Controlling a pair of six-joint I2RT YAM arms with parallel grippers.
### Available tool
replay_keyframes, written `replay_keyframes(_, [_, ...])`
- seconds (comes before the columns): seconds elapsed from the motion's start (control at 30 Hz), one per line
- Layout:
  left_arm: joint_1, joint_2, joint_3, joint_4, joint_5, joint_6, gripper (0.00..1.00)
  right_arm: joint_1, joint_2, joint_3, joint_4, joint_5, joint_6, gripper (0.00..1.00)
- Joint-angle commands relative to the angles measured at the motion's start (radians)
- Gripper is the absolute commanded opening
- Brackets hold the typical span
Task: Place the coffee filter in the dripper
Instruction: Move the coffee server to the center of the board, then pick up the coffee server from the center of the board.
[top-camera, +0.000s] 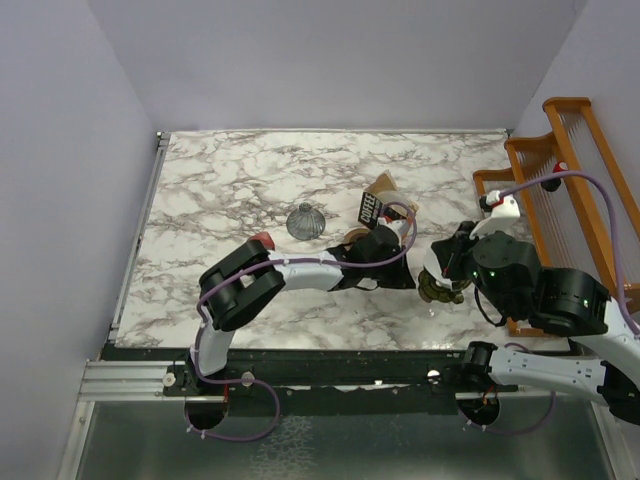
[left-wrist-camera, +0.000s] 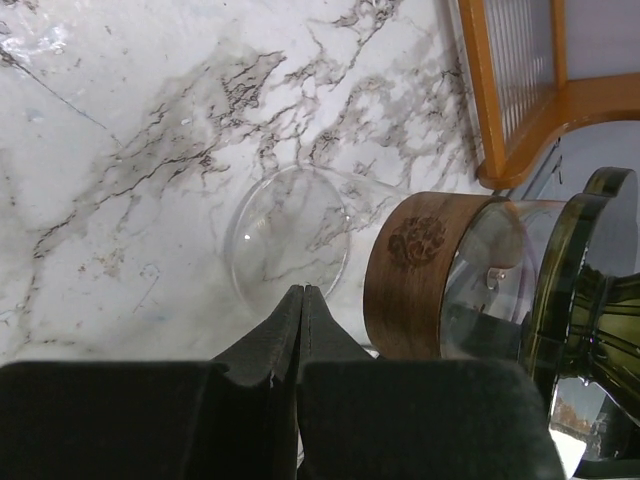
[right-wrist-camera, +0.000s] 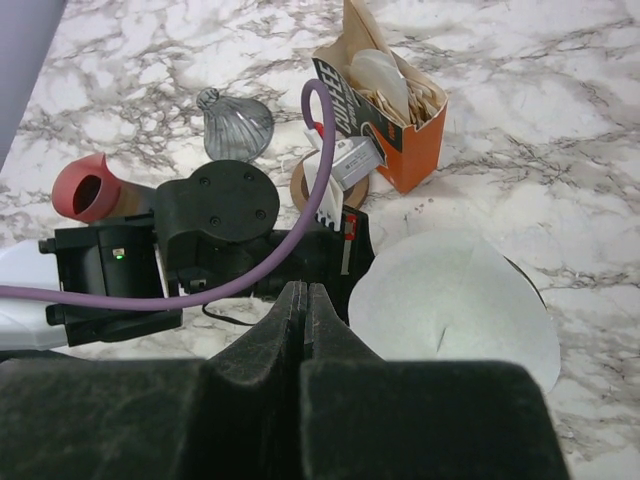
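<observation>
The coffee filter (right-wrist-camera: 450, 300) lies at 3 o'clock of the right claw (right-wrist-camera: 304, 295), just beside its pressed-together tips (a dark rim peeks past its far edge). The left claw (left-wrist-camera: 302, 300), likewise closed empty, crowds in at 10 o'clock. A COFFEE carton (right-wrist-camera: 395, 120) stands at 12 o'clock on the desk (right-wrist-camera: 560, 120).

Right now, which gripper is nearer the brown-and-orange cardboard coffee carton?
Left. The left gripper sits close on the robot's side of the brown-and-orange cardboard carton; the right gripper is farther right, beside the white paper filter.
</observation>
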Motion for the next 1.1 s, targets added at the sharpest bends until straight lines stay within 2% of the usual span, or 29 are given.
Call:
replay_keyframes(0.0, [-0.009, 0.011, 0.036, -0.009, 0.025, 0.023, 0.00, 0.006, 0.005, 0.030, -0.035, 0.037, 0.006, 0.02])
replay_keyframes(0.2, [0.006, -0.060, 0.065, -0.137, -0.037, 0.118, 0.00, 0.004, 0.018, 0.051, -0.036, 0.029, -0.002, 0.04])
replay_keyframes(0.47, [0.082, -0.231, 0.010, -0.252, -0.076, 0.198, 0.00, 0.006, 0.075, 0.106, -0.007, 0.014, -0.057, 0.11])
replay_keyframes(0.73, [0.192, -0.447, -0.006, -0.456, -0.106, 0.307, 0.17, 0.004, 0.161, 0.134, 0.069, 0.006, -0.127, 0.27])
replay_keyframes(0.93, [0.288, -0.600, -0.023, -0.565, -0.155, 0.418, 0.43, 0.005, 0.263, 0.142, 0.126, -0.007, -0.167, 0.36])
replay_keyframes(1.07, [0.323, -0.665, 0.016, -0.670, -0.257, 0.503, 0.51, 0.005, 0.338, 0.150, 0.149, -0.030, -0.180, 0.39])
